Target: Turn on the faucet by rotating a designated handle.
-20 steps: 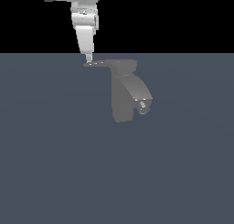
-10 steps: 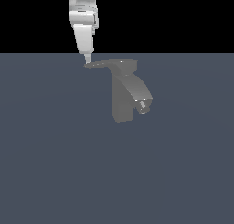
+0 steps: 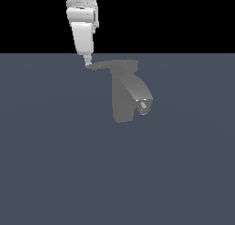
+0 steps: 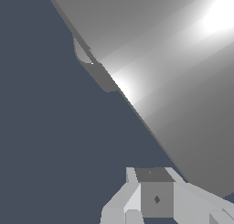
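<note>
Seemingly the work is at its contact stage, with most of the turning left to do. From the exterior view, the faucet (image 3: 126, 98) stands near the middle of a flat blue-grey floor (image 3: 55, 173), its blocky column upright and its thick spout curving down toward the exterior view's right to a round nozzle (image 3: 145, 106). The handle (image 3: 102, 66) projects flat from the top cap toward the exterior view's left, tapering to a narrow tip. The gripper (image 3: 87, 62) hangs from above with its fingertips right at that tip, touching it or all but touching; the fingers look drawn close together, though whether they pinch the lever or only press beside it I cannot tell. From the wrist view, a broad, brightly lit grey surface, the handle (image 4: 173, 67) seen very close, fills much of the picture, and pale finger parts (image 4: 155, 198) sit against its edge; a small darker piece of the faucet (image 4: 93, 67) shows farther off. My judgement: the approach is done, while the rotation that opens the faucet has only begun.
</note>
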### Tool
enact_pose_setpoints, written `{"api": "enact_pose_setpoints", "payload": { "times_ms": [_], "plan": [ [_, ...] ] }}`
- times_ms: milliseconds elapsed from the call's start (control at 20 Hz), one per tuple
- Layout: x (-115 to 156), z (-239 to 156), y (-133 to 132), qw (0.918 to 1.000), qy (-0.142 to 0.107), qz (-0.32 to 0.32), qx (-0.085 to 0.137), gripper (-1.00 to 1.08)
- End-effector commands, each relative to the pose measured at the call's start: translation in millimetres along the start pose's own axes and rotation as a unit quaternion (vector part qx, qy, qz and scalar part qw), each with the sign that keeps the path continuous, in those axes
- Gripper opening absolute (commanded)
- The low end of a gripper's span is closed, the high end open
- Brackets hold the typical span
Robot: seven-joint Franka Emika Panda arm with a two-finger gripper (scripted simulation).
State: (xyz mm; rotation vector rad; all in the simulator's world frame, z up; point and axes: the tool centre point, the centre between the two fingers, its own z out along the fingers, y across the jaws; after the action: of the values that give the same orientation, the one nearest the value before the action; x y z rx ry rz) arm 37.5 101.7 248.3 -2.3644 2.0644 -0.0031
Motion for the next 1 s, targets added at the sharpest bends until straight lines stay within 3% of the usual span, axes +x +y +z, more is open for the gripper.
{"api": "enact_pose_setpoints", "payload": {
  "times_ms": [0,350,950],
  "plan": [
    [-0.2,0.0,8.9,1.0000,0.000,0.000,-0.002,-1.00],
    [-1.3,-0.1,19.4,1.0000,0.000,0.000,0.000,-1.00],
    [25.5,-0.3,50.7,1.0000,0.000,0.000,-0.001,-1.00]
  ]
}}
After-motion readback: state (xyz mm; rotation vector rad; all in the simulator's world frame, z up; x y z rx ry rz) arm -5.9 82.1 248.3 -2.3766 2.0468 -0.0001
